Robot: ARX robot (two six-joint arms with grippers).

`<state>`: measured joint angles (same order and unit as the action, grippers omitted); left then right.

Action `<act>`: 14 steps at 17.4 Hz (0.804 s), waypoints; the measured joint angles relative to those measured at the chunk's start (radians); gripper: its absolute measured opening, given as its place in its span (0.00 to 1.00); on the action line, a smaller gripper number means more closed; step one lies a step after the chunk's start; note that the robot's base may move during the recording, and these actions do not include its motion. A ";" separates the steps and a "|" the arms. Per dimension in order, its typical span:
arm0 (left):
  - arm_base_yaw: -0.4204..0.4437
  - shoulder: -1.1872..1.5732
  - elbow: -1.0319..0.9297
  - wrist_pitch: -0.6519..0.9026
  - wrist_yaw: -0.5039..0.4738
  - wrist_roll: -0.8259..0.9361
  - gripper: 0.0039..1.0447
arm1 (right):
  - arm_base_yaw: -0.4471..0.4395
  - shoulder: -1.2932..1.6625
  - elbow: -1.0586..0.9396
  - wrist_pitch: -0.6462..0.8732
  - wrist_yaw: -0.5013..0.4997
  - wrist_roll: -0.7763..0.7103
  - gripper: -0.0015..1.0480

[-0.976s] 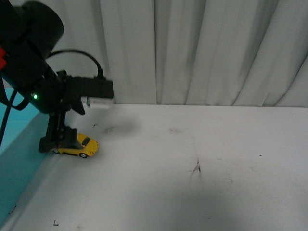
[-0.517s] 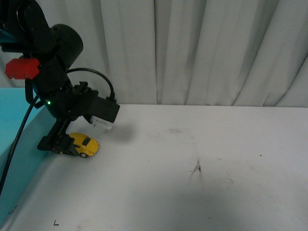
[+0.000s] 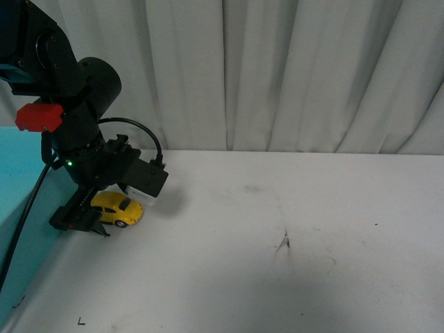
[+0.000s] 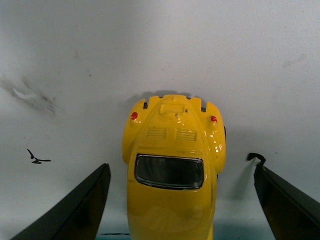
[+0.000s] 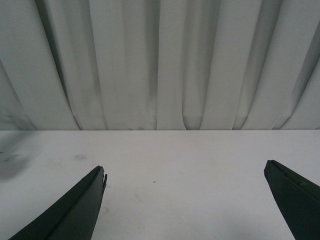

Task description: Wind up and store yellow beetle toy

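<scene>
- table [image 3: 312,243]: white and flat. The yellow beetle toy [image 3: 118,209] is seen resting on it near the left edge, just beside a teal panel [image 3: 17,229]. The panel is taken to be the storage bin, but its inside is not shown.
- left gripper [image 4: 181,169]: the fingers are spread wide and the toy is flanked on both sides. Clear gaps are seen on each side, so nothing is clamped.
- right gripper [image 5: 185,167]: the fingers are spread wide with nothing between them. No toy is seen in its view.
- toy handling: it is judged light and rigid. The glossy, rounded shell is expected to be slippery, and a pinch high on the roof curve is likely to be squeezed off.
- hold: the lower side panels between the wheels are preferred. The wheels are best left free, since a pull-back wind-up is assumed and no key is seen.
- long axis: it is aligned with the left fingers and runs roughly left-right across the table.
- heading: the rear, marked by the red tail lights [image 4: 134,115], is pointed away from the left wrist camera. The nose is pointed toward the robot's left.
</scene>
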<state>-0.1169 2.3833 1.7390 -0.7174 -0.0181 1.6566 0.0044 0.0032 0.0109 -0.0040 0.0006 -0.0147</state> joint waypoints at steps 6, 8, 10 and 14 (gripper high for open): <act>-0.002 0.006 0.016 -0.021 -0.076 -0.303 0.39 | 0.000 0.000 0.000 0.000 0.000 0.000 0.94; -0.008 0.006 0.023 -0.053 -0.073 -0.340 0.39 | 0.000 0.000 0.000 0.000 0.000 0.000 0.94; -0.016 0.006 0.039 -0.105 -0.026 -0.272 0.39 | 0.000 0.000 0.000 0.000 0.000 0.000 0.94; -0.048 -0.067 0.107 -0.211 0.191 -0.254 0.39 | 0.000 0.000 0.000 0.000 0.000 0.000 0.94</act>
<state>-0.1654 2.3165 1.8458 -0.9279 0.1726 1.4029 0.0044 0.0032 0.0109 -0.0044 0.0006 -0.0147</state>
